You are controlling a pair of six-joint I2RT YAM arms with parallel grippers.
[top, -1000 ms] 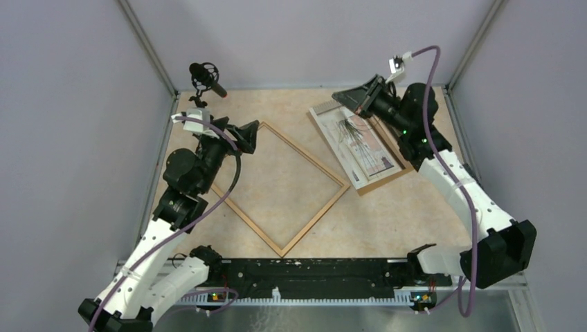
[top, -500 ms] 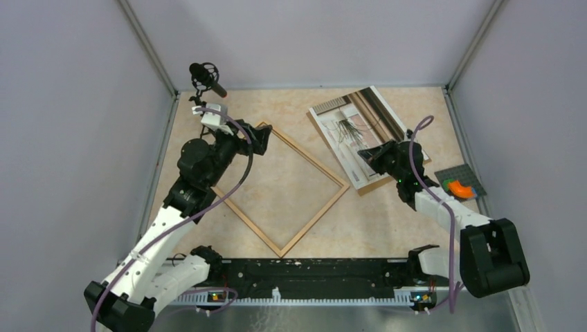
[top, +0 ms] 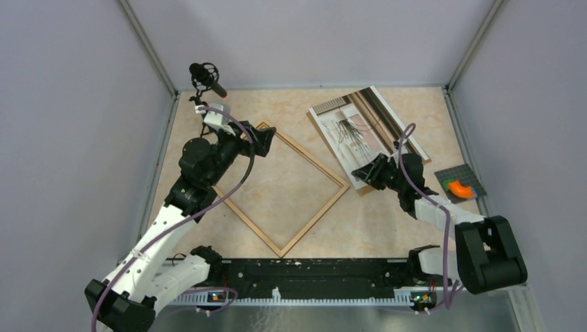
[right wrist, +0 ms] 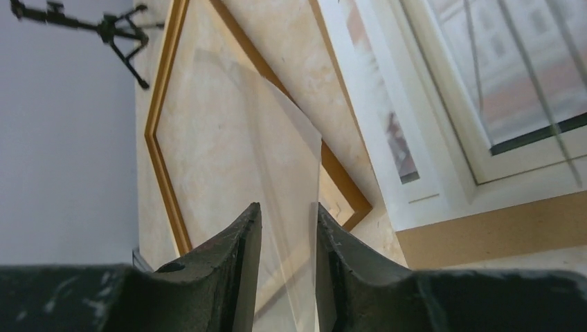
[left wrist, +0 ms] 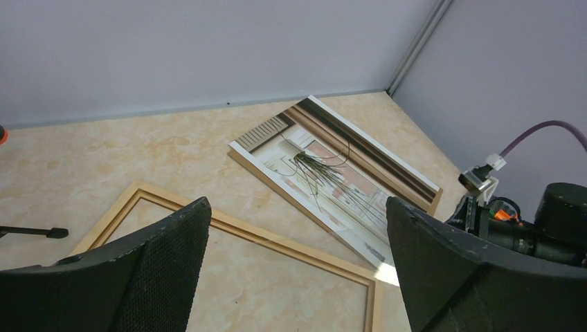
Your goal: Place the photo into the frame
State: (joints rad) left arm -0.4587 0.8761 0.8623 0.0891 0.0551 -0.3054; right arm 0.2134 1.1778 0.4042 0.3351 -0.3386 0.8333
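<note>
Starting at the far left corner of the table (top: 387, 221): a small microphone stand (top: 205, 77), well out of play. Next along is the left gripper (top: 265, 137), above the far corner of the frame (top: 311, 160), fingers spread wide with nothing between them. The frame lies flat in the middle of the table, turned like a diamond with one corner toward the near edge. Bare tabletop shows through its opening.

Now the right gripper (top: 361, 171), low to the table just off the frame's right corner. Its fingers stand narrowly parted, and its wrist view shows what looks like a thin clear sheet (right wrist: 277, 159) rising through the gap. The gap looks wider than the sheet, so I read no pinch, though I can't be sure of contact.

Just behind that gripper is the photo (top: 356, 135), face up toward the far right corner, resting on the brown backing board (right wrist: 498, 232), which peeks out along its near edge. Nothing is in the frame yet.

Here's what matters: the photo lies to the far right of the frame. Its long axis runs from the far edge diagonally toward the near right, and it is not squared with the frame's sides. The right arm is plainly nearer, with the photo's near corner just beside its fingers. The left is well apart from the photo, across the frame. I'd expect the photo to need both a carry leftward and a turn.

Last, by the right edge, is a grey pad (top: 453, 173) with something orange on it.
</note>
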